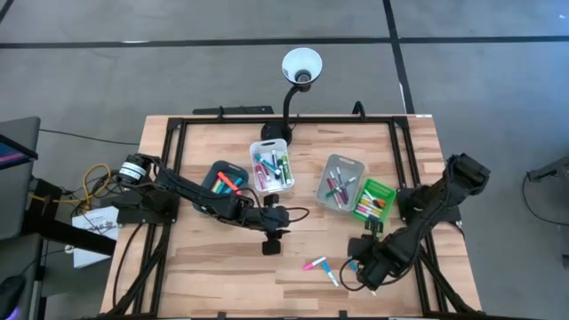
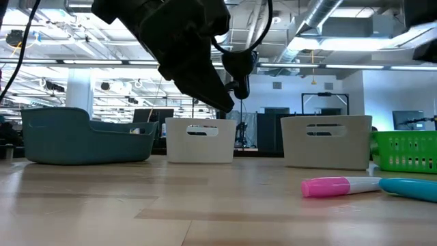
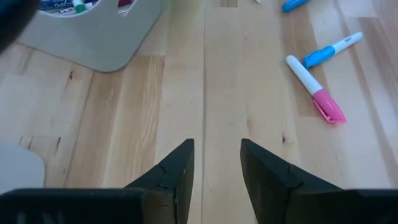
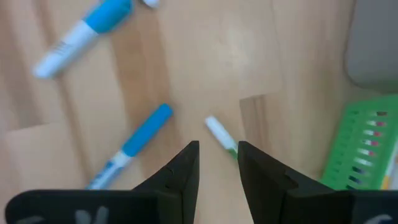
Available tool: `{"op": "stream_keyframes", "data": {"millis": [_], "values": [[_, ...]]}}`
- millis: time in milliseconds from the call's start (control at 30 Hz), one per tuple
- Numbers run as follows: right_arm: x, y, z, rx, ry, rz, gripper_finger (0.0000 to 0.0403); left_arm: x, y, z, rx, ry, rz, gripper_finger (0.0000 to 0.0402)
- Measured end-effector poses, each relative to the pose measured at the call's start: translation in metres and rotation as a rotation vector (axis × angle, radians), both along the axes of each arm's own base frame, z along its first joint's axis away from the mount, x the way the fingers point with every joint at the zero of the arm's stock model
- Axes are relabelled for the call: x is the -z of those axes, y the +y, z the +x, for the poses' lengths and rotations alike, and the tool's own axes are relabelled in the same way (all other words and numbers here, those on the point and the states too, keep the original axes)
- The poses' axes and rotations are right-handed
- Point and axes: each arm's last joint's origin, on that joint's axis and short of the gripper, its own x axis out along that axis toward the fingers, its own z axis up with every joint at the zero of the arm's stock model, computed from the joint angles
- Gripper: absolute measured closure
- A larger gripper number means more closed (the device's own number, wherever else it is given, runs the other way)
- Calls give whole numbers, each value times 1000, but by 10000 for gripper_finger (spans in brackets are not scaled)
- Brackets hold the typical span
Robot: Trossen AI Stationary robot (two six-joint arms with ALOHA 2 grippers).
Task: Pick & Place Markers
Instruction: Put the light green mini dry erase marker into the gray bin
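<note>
At the left of the tabletop [image 1: 204,258] stands the teal bin [image 1: 226,181] with a few markers in it, and just right of it the left pincer [image 1: 272,243] hangs above bare wood below the white bin [image 1: 271,164]; its wrist view shows both fingers [image 3: 176,177] parted by a narrow gap with nothing between them. The white bin holds a mixed bundle of markers, and farther right the grey bin [image 1: 340,182] and the green bin [image 1: 374,199] hold more. The loose markers lie low on the tabletop between the two arms: a pink-capped marker [image 3: 315,89] with a white barrel, a blue-capped one [image 3: 332,50] just beside it, and a few more under the right arm. The right pincer [image 1: 360,267] is low over these, its fingers [image 4: 180,174] slightly apart and empty, with a small green-and-white marker [image 4: 221,135] lying straight ahead of the tips and two blue ones [image 4: 134,144] to the side. These markers look light, stiff and smooth, so they should lift easily but will probably roll or skid if nudged from one side. The safest hold is likely across the middle of the barrel, fingers square to its length, so it does not swing or tip. The pieces lie close, and a wide approach might knock a neighbour.
</note>
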Motion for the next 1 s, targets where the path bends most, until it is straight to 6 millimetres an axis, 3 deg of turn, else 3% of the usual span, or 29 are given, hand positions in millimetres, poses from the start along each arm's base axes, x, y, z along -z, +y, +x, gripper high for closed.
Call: {"op": "stream_keyframes", "data": {"millis": [333, 700, 1000], "values": [[35, -26, -6, 68, 111, 7, 300, -1, 0, 1, 0, -11, -4, 275], [55, -52, 1, -38, 127, -5, 302, -1, 0, 1, 0, -16, -5, 275], [60, -55, 4, -89, 118, 50, 371, -1, -1, 1, 2, -16, -6, 275]]}}
